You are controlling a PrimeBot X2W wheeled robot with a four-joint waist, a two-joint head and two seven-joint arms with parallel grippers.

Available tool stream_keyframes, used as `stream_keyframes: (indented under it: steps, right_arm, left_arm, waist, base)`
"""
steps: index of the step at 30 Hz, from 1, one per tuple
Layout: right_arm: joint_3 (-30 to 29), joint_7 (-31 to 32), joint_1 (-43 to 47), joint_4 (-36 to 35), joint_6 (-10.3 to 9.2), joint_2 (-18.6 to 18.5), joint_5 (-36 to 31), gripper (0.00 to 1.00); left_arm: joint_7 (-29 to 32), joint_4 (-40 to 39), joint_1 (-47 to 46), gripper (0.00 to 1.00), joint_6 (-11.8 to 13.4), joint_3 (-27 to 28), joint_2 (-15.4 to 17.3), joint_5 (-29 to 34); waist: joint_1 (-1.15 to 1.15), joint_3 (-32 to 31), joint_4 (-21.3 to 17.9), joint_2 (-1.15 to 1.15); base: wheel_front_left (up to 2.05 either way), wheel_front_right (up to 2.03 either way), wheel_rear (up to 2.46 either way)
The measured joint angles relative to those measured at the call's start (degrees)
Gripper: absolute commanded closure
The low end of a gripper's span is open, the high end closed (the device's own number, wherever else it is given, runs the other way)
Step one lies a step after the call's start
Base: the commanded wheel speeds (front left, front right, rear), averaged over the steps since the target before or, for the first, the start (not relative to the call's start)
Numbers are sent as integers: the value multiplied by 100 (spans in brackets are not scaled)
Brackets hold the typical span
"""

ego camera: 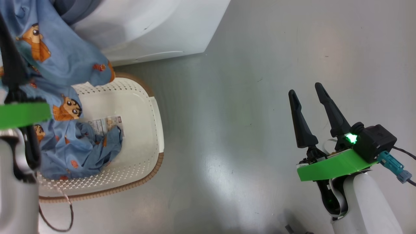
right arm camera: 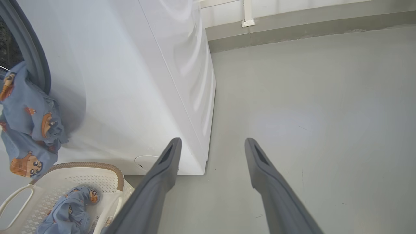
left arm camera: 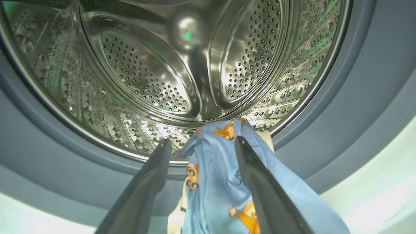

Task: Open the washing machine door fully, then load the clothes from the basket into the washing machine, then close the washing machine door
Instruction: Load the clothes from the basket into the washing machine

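The washing machine [ego camera: 146, 26] stands at the top left, and its steel drum [left arm camera: 146, 74] is open to the left wrist view. The door is out of view. My left gripper [left arm camera: 203, 139] is open at the drum's mouth. A light blue garment [left arm camera: 214, 169] lies between its fingers and over the grey gasket [left arm camera: 357, 97]. The same garment [ego camera: 65, 55] hangs down over the basket [ego camera: 152, 130], which holds more blue clothes [ego camera: 78, 149]. My right gripper [ego camera: 305, 88] is open and holds nothing, above bare floor to the right.
In the right wrist view the machine's white side [right arm camera: 130, 81] and round lower cap [right arm camera: 146, 161] are close on the left, with the basket [right arm camera: 81, 169] below them. Grey floor [ego camera: 243, 97] spreads to the right. A thin cable [ego camera: 58, 217] loops near the basket.
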Motion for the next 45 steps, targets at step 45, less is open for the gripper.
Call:
stream_keyframes:
  steps: [45]
  right_arm:
    - [29, 0, -6, 107, 0, -7, -101, 0]
  left_arm:
    - [0, -556, 2854, 0, -227, 500, -1149, 515]
  waist:
    - [0, 62, 289, 0]
  base:
    - [0, 0, 0]
